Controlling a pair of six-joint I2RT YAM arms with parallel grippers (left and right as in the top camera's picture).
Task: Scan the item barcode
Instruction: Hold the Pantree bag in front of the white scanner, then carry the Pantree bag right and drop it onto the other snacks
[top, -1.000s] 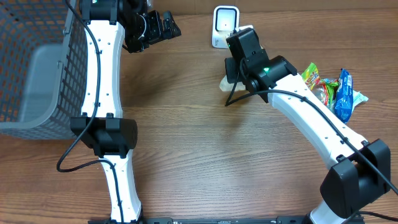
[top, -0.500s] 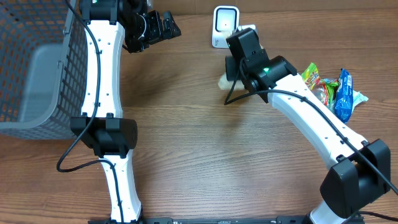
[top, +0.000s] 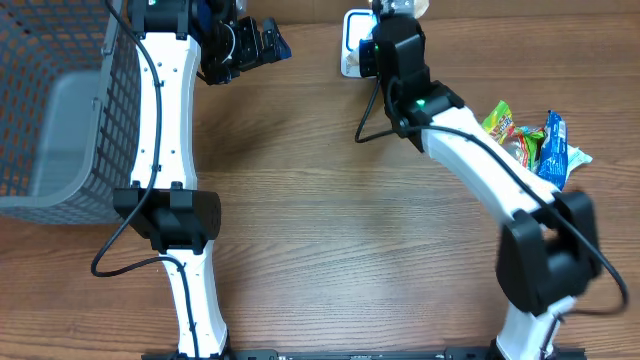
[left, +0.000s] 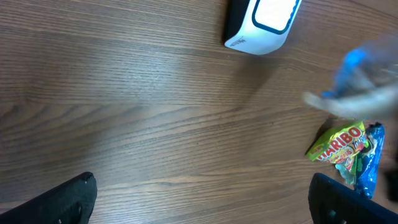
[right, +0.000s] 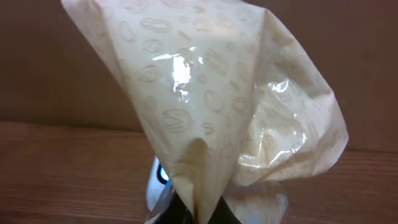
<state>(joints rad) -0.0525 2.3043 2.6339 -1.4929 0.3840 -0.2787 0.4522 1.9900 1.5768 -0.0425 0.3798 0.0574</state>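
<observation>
One beige bag (right: 205, 106) is pinched at its lower end by the right gripper (right: 200, 214), the jaws clamped tight on it. It is held up at the far side of the table (top: 300, 250), just beside the one scanner (top: 355, 40). The left gripper (left: 205, 202) is spread wide, with nothing between its two fingers (left: 68, 199). Two packets are seen at the right, touching: one Haribo (left: 339, 148) and one blue (left: 371, 171). One basket (top: 60, 60) is seen at the left.
</observation>
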